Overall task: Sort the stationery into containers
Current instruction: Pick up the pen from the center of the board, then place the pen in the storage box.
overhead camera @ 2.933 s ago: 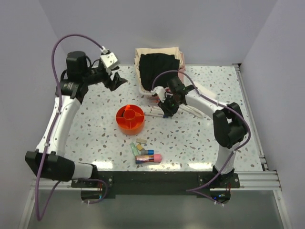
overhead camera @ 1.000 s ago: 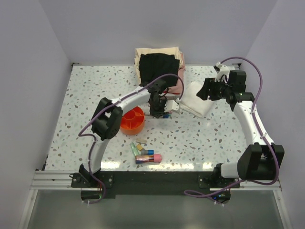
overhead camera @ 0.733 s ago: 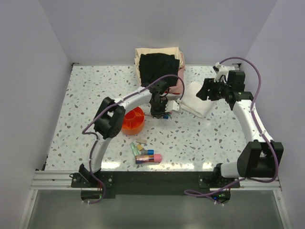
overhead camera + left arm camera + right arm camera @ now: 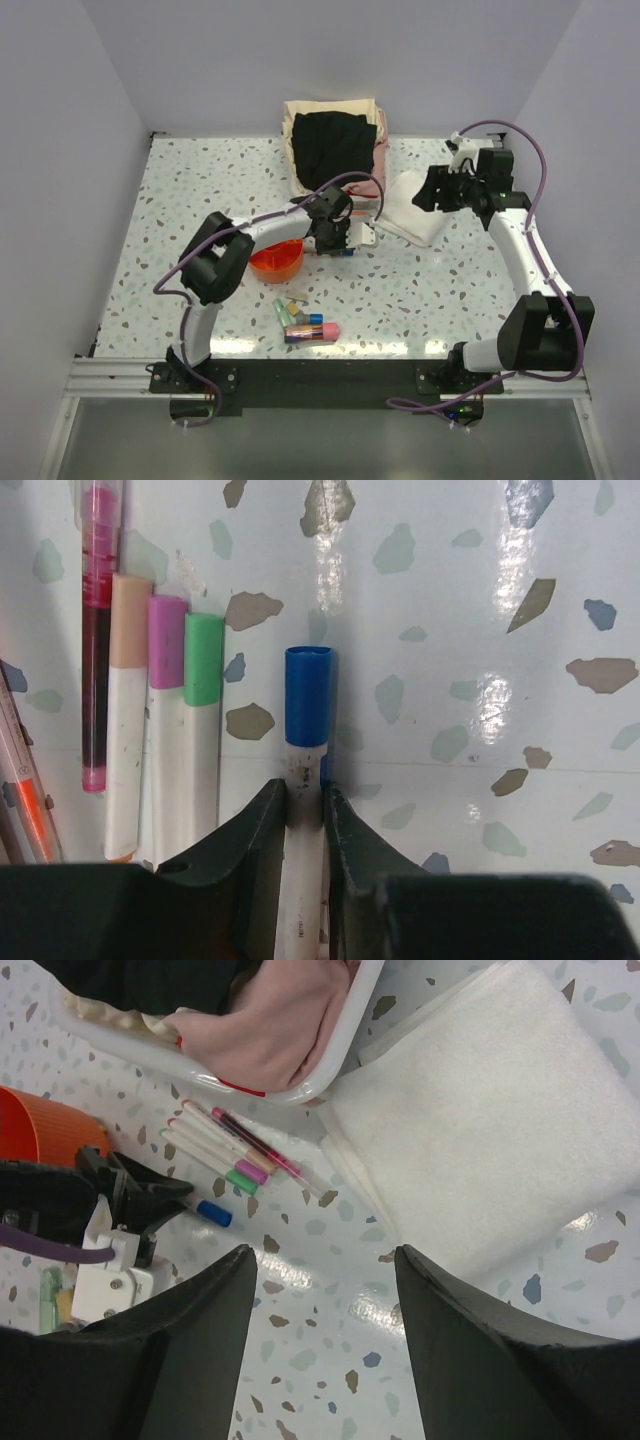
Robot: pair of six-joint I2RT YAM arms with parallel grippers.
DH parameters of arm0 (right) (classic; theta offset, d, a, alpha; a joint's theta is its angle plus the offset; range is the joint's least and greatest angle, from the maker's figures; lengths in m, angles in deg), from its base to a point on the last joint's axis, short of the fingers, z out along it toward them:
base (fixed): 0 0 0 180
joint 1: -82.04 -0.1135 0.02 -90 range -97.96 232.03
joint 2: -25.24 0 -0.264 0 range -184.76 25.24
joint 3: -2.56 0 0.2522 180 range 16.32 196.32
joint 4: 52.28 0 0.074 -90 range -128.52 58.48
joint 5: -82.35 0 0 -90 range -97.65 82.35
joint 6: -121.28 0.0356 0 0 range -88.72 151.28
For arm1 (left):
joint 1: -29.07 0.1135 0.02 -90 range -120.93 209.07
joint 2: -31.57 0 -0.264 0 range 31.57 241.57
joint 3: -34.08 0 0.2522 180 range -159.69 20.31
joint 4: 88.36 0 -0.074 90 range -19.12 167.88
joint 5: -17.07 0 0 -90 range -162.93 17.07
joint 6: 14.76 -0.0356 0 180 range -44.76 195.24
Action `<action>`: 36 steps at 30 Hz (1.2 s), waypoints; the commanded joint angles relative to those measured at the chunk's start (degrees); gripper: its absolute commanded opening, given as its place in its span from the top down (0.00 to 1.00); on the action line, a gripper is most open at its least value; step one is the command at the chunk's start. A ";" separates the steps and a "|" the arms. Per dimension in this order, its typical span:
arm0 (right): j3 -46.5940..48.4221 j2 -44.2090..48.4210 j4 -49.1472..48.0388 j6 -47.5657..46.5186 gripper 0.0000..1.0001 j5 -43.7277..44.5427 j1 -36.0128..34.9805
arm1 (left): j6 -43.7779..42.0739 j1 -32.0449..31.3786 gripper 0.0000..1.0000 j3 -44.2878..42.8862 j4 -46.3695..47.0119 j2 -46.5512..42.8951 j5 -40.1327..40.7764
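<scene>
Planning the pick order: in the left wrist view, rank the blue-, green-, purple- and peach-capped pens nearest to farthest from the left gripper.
1. blue-capped pen, gripped by the left gripper.
2. green-capped pen, just left of it.
3. purple-capped pen, farther left.
4. peach-capped pen, leftmost of these.

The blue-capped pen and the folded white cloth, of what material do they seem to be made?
The blue-capped pen is probably plastic: a smooth blue cap on a matte white barrel with small dark specks. The folded white cloth is likely terry fabric; its surface looks soft, fuzzy and without shine.
</scene>
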 commanded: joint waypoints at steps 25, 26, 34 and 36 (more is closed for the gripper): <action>13.02 5.19 14.69 -6.51 0.45 7.04 0.28 | 36.34 16.14 1.00 34.93 53.42 -51.76 -28.96; 13.37 5.11 15.04 -6.51 0.45 7.31 0.20 | 37.57 17.20 1.00 38.43 57.20 -53.28 -26.94; 13.81 4.93 18.30 -7.74 0.45 9.42 0.11 | 43.03 29.42 1.00 47.16 61.98 -58.22 -24.46; 14.16 4.67 19.09 -8.35 0.45 9.68 0.11 | 42.95 32.41 1.00 48.05 62.16 -58.05 -24.89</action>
